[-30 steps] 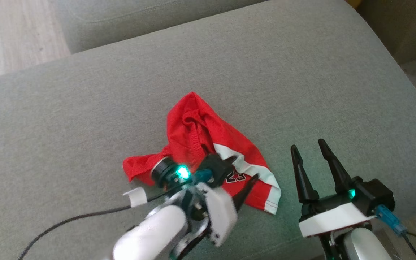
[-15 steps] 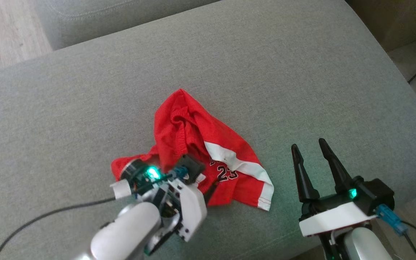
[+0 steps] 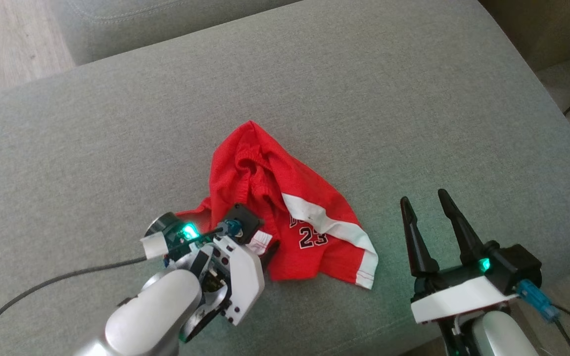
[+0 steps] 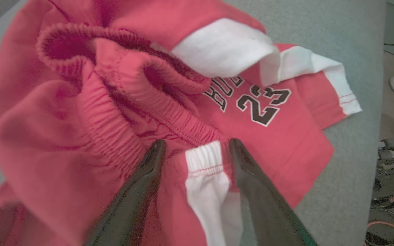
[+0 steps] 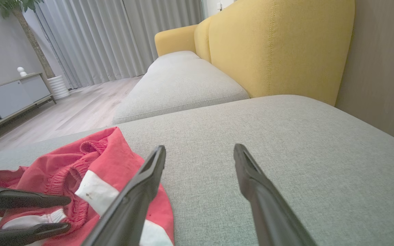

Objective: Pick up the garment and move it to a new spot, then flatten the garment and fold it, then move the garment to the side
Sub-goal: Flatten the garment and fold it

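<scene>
**Item.** Red basketball shorts (image 3: 285,207) with white side stripes and a "23" print (image 3: 312,239). They lie in a crumpled heap near the middle of the grey sofa cushion (image 3: 389,89). The elastic waistband (image 4: 115,112) is bunched and turned up, and one white-hemmed leg trails to the near right. They are neither flat nor folded.

**Left gripper** (image 4: 197,141). It is at the near-left edge of the heap, fingers moderately apart and straddling a white panel (image 4: 204,160) of the waistband. The tips are at the cloth. No pinch is made and nothing is lifted.

**Right gripper** (image 3: 423,198). It is at the near right, apart from the shorts, above bare cushion. Its fingers are spread and hold nothing.

**Assessment.** The task appears to be at its first step, with the pick-up grasp being lined up. Outstanding steps:
- close on the waistband
- lift and relocate
- flatten
- fold
- set aside
</scene>
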Robot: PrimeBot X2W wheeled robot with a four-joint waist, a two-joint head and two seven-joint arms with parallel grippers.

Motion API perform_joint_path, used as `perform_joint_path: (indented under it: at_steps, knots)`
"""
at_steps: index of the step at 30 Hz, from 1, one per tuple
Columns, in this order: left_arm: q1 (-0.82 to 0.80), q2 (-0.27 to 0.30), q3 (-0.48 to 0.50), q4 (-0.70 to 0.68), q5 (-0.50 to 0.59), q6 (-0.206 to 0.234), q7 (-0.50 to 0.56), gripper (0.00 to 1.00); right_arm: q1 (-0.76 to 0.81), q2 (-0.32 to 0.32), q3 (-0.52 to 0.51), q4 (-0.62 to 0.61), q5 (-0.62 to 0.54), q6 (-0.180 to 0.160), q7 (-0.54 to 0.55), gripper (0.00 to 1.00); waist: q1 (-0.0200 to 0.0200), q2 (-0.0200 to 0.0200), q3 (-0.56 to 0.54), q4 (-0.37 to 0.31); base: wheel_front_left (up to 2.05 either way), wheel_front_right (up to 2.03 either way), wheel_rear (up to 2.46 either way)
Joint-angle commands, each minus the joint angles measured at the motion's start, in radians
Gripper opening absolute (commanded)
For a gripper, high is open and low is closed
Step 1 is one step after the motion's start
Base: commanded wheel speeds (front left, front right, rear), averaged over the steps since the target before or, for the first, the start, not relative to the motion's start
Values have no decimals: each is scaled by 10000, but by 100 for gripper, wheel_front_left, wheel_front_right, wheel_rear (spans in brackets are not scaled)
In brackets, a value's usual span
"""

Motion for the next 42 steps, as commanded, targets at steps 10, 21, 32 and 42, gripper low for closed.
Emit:
perform_joint_path:
  at_steps: [10,21,32,42]
  knots:
    - [-18,453,108,-568,-297,-128,493,27,-241,-24,228,-257,-13,77,-109,100,0,0,-50,-46,0,0,0]
    - [-237,-516,1941,-1817,-1642,577,-1305,0,-133,-24,166,-210,-75,77,-109,100,0,0,-331,64,0,0,0]
    - [-1308,-2113,4263,-1789,-3098,1393,-3129,0,-35,-24,383,-108,-98,77,-109,100,0,0,-818,216,0,0,0]
    - [-3391,-2884,5515,42,-3664,1936,-5363,0,15,-24,675,-6,-20,77,-109,100,0,0,-863,-205,0,0,0]
